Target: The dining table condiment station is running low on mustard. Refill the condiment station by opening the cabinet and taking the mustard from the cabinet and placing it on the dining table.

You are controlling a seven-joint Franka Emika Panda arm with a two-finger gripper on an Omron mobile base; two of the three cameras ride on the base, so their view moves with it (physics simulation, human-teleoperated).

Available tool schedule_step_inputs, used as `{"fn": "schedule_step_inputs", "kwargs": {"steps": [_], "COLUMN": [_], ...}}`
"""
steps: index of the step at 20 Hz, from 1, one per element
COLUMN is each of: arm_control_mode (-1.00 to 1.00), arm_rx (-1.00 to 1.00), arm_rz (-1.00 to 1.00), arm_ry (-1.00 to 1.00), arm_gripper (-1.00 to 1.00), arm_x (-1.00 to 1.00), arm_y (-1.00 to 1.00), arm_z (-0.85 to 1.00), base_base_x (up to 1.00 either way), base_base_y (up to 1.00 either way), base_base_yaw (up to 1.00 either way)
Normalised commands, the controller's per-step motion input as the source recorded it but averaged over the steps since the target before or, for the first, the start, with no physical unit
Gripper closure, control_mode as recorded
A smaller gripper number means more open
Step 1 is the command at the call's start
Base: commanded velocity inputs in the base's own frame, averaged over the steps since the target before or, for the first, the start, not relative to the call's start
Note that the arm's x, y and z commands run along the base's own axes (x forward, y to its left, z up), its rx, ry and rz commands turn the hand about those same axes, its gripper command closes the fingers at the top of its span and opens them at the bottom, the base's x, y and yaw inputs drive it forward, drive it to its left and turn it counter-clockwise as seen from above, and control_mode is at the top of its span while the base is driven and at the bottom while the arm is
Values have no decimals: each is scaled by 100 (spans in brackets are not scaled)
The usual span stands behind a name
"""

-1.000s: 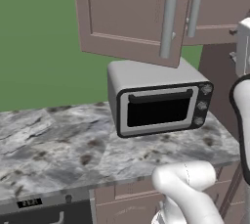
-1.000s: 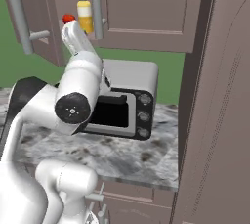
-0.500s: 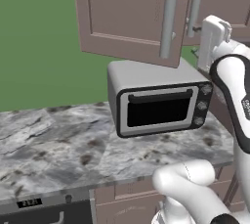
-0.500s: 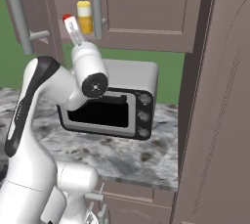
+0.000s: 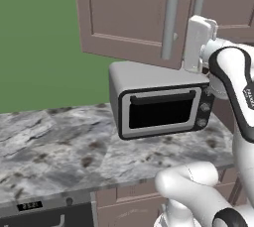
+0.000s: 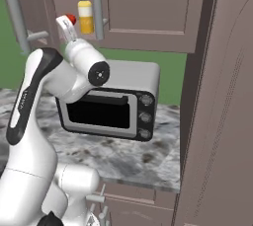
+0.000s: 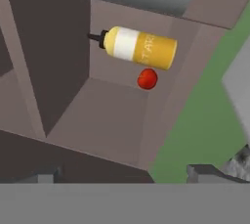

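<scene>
The mustard [image 6: 85, 15], a small yellow squeeze bottle with a black nozzle, stands upright on the floor of the open cabinet [image 6: 148, 8]. A small red ball [image 6: 72, 19] sits beside it. In the hand view the mustard [image 7: 139, 47] lies sideways across the picture, with the red ball [image 7: 147, 78] just below it. My gripper [image 6: 65, 26] is raised just below and in front of the cabinet's bottom edge, close to the ball. It points into the cabinet. The gripper [image 7: 126, 174] is open and holds nothing. The dining table is out of view.
A grey toaster oven [image 5: 158, 107] stands on the marble counter [image 5: 54, 141] under the cabinet. The open cabinet door [image 5: 129, 13] with its grey bar handle [image 5: 171, 15] hangs left of my hand. A tall brown cabinet side [image 6: 222, 121] closes off the right.
My arm has shifted slightly sideways. The open hand is still at the cabinet's bottom edge. The mustard and the ball have not moved.
</scene>
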Motion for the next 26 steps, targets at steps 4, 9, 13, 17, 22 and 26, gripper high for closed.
{"fn": "schedule_step_inputs", "kwargs": {"steps": [4,9,13,17,22,26], "arm_control_mode": [-100,-100,-100,-100,-100,-100], "arm_rx": [-10,-7,-8,-12,-17,-16], "arm_rz": [20,25,22,14,7,3], "arm_ry": [0,3,2,0,-16,-28], "arm_gripper": [-100,-100,-100,-100,-100,-100], "arm_x": [-56,-10,0,-2,-38,-62], "arm_y": [92,100,100,99,71,37], "arm_z": [6,0,0,4,31,42], "base_base_x": [0,0,0,0,0,0], "base_base_y": [0,0,0,0,0,0], "base_base_yaw": [0,0,0,0,0,0]}}
